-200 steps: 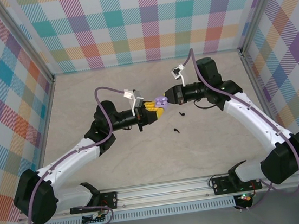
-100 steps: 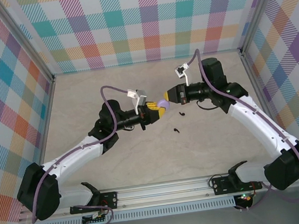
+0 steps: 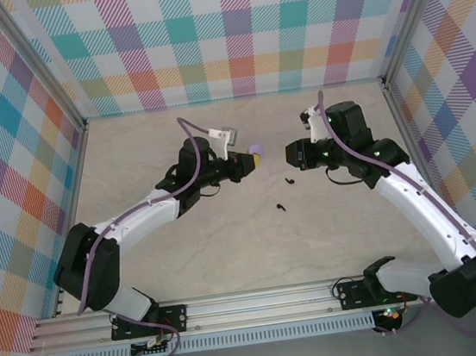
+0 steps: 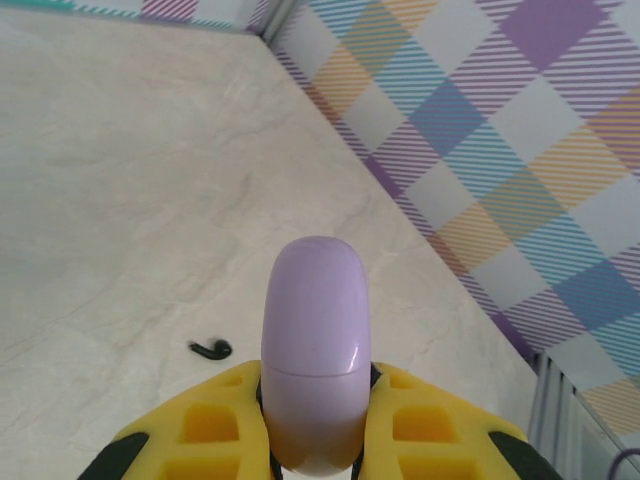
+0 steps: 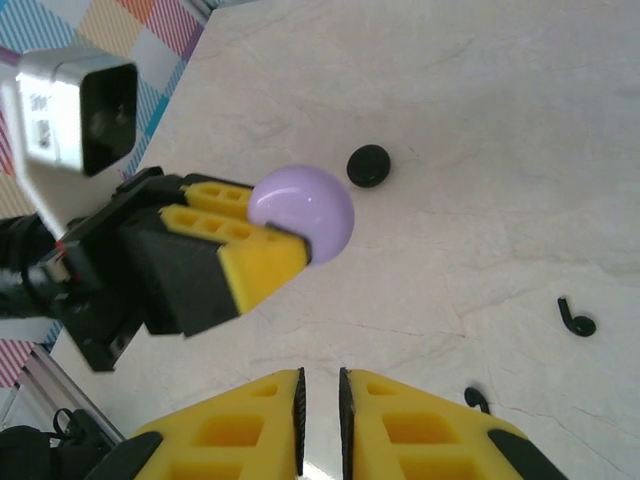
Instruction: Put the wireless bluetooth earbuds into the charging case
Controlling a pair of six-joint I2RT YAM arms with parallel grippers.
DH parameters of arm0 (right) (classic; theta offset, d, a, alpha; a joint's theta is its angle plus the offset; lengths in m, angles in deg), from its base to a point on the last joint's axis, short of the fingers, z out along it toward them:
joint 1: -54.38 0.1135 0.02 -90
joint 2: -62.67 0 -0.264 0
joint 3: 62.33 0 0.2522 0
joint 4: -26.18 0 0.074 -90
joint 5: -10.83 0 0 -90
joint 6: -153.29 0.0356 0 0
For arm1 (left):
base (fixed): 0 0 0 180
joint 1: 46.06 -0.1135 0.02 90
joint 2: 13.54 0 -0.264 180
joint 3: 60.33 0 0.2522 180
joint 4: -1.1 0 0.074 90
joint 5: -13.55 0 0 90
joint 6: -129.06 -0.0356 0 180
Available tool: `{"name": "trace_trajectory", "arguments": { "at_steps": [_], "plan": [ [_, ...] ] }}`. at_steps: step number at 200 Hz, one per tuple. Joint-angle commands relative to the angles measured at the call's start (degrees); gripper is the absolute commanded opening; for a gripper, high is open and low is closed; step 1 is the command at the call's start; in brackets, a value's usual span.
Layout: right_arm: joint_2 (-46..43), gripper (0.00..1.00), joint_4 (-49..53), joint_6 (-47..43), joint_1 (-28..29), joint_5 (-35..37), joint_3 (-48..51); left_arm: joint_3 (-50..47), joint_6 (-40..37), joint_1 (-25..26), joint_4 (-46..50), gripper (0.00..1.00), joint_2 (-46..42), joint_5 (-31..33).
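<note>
Progress: held lilac case [image 4: 314, 330], lid closed, tight in left gripper [image 4: 314, 445]; held nothing in right gripper [image 5: 320, 395], fingers almost touching; left two black earbuds [image 3: 289, 180] loose on table [image 3: 188, 262] at five o'clock from case, judged still uninserted

Robot test cell in a lab. Pale marbled tabletop [image 3: 230, 257] boxed on three sides by bright plaid panels [image 3: 237, 30] in metal framing. White left arm [image 3: 131, 230] and right arm [image 3: 424, 207] bolted to an aluminium rail [image 3: 261, 297] along the near edge, purple cabling [image 3: 184, 128] exposed.
</note>
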Motion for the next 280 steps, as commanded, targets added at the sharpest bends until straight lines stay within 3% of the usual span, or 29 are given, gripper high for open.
{"name": "trace_trajectory", "arguments": {
  "at_steps": [1,86,156,280],
  "plan": [
    [-1.13,0.2,2.16,-0.53,-0.05,1.98,2.2,4.99,1.06,-0.97,3.71,0.14,3.0,2.88],
    [-3.99,0.21,3.06,0.69,-0.05,1.61,5.76,34.01,0.67,-4.22,30.6,0.15,27.57,2.89],
    [-4.59,0.23,3.88,1.17,-0.06,1.4,7.36,44.7,1.28,-5.25,35.43,0.16,39.77,1.47],
    [-1.77,0.24,3.86,0.57,-0.01,1.27,6.4,49.21,1.68,-6.86,39.43,0.19,47.04,1.08]
  ]
}}
